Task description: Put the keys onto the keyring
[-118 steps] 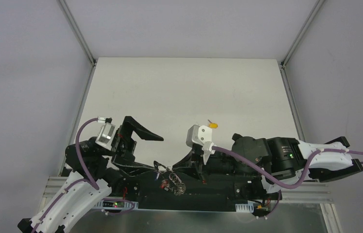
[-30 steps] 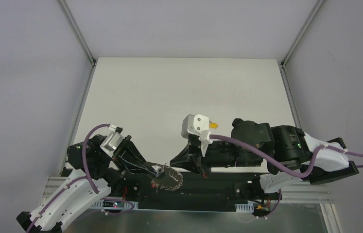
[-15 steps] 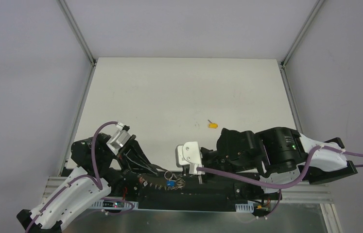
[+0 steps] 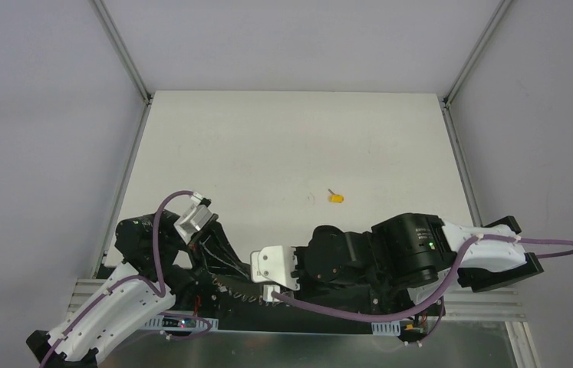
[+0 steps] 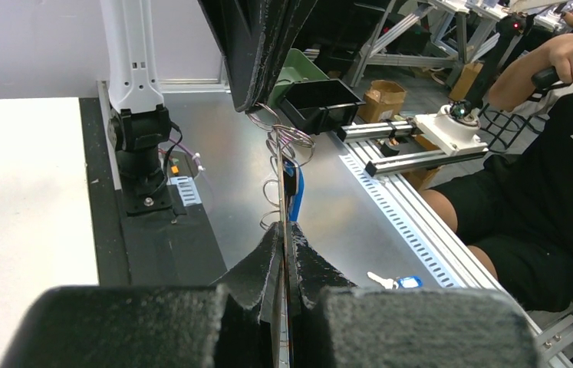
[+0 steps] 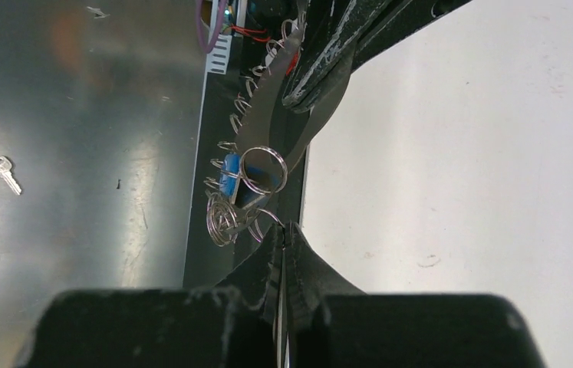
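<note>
Camera up top: yellow key (image 4: 335, 198) lies alone out on the table (image 4: 268, 138). Left wrist: left gripper (image 5: 284, 257) pinched tight on the keyring (image 5: 289, 139) wire. Right wrist: right gripper (image 6: 284, 249) clamps it too, so pulling apart might bend it or let it slip.

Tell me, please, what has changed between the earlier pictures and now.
The right gripper stayed at the near edge, shut on the keyring. The left gripper came down and closed on it too. The yellow key stayed put.
</note>
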Controlling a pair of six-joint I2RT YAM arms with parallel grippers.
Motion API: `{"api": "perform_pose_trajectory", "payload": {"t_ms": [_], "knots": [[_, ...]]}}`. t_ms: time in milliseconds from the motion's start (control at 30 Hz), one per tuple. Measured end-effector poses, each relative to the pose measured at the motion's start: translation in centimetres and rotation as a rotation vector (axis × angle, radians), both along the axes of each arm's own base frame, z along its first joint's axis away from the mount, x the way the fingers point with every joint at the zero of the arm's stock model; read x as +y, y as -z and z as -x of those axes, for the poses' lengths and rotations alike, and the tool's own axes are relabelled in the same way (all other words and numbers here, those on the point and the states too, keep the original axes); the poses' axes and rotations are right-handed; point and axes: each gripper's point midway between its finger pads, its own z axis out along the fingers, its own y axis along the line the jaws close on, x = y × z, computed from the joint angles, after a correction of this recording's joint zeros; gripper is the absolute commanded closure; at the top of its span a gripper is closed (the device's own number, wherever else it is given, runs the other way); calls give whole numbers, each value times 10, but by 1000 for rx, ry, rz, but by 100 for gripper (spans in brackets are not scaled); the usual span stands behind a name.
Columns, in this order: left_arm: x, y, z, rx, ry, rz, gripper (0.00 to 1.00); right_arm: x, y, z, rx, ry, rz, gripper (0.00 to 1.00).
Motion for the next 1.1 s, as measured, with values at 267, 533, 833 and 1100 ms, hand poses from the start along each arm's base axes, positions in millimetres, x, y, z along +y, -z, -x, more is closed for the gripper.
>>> {"api": "perform_pose_trajectory", "payload": {"t_ms": [267, 533, 833, 1100], "knots": [[-1, 5, -1, 31, 0, -29, 100, -1, 9, -4, -55, 31, 57, 100], [-1, 9, -2, 42, -4, -44, 100, -5, 15, -1, -64, 20, 87, 100], [-3, 7, -5, 40, -27, -32, 100, -23, 23, 12, -57, -42, 108, 100], [-3, 7, -5, 41, -29, -27, 100, -24, 27, 14, -56, -40, 119, 100]]}}
